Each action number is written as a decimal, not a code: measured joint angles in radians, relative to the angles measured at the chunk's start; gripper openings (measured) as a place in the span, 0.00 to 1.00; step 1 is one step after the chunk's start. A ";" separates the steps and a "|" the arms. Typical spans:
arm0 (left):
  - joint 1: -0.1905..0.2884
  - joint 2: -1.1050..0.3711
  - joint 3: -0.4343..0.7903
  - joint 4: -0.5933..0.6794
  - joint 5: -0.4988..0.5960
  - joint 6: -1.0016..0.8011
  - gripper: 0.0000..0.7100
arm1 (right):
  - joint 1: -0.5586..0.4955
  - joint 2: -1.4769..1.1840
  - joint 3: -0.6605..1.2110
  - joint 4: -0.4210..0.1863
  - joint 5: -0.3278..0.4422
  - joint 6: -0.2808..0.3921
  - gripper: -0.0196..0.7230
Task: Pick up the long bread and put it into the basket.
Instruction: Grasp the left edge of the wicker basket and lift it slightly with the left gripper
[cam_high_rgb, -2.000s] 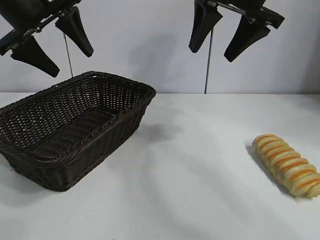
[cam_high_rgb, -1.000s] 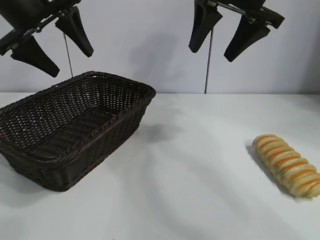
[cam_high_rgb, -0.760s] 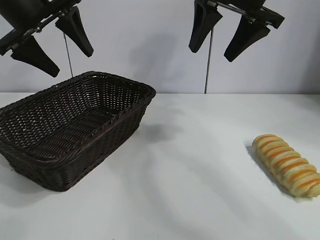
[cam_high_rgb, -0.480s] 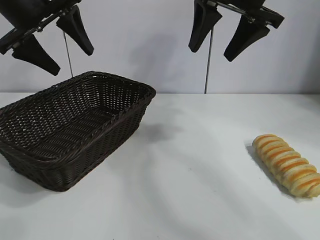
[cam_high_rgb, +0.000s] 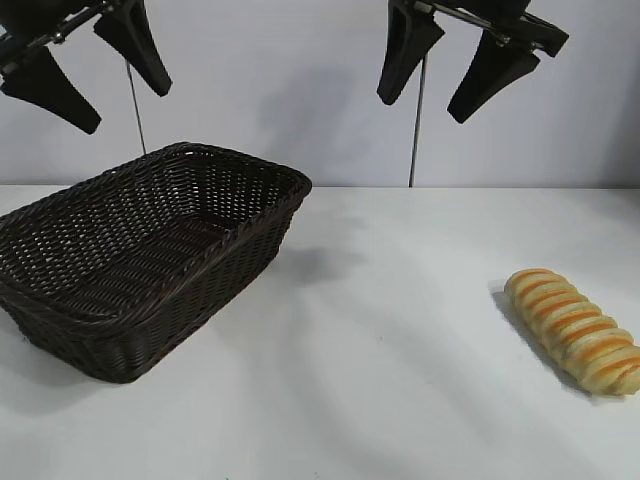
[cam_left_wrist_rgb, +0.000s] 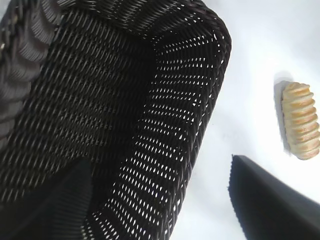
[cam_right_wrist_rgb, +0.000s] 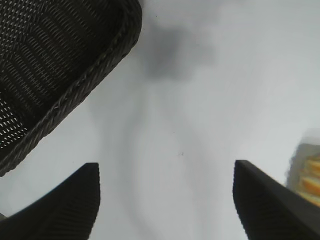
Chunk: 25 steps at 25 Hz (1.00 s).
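Note:
The long bread (cam_high_rgb: 574, 330), golden with orange stripes, lies on the white table at the right; it also shows in the left wrist view (cam_left_wrist_rgb: 300, 120) and at the edge of the right wrist view (cam_right_wrist_rgb: 310, 172). The dark woven basket (cam_high_rgb: 190, 300) stands at the left, empty. My left gripper (cam_high_rgb: 122, 107) hangs open high above the basket (cam_left_wrist_rgb: 165, 125). My right gripper (cam_high_rgb: 423, 110) hangs open high over the table's middle, well left of the bread, with nothing between its fingers (cam_right_wrist_rgb: 70, 200).
White table (cam_high_rgb: 380, 380) spreads between basket and bread. A thin vertical rod (cam_high_rgb: 415, 130) stands at the back wall behind the right gripper, another (cam_high_rgb: 135, 105) behind the left.
The left gripper has risen and shifted a little left. The right gripper, bread and basket have not moved.

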<state>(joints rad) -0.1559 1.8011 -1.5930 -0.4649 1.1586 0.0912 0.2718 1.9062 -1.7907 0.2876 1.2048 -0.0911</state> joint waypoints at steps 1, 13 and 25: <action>0.000 -0.006 0.000 0.008 0.003 -0.008 0.76 | 0.000 0.000 0.000 0.000 0.000 0.000 0.75; 0.000 -0.137 0.278 0.062 -0.068 -0.037 0.76 | 0.000 0.000 0.000 0.000 0.000 0.000 0.75; 0.000 -0.217 0.508 0.139 -0.223 -0.261 0.76 | 0.000 0.000 0.000 -0.001 0.001 0.000 0.75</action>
<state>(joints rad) -0.1559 1.5839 -1.0849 -0.3264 0.9352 -0.1698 0.2718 1.9062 -1.7907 0.2868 1.2057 -0.0911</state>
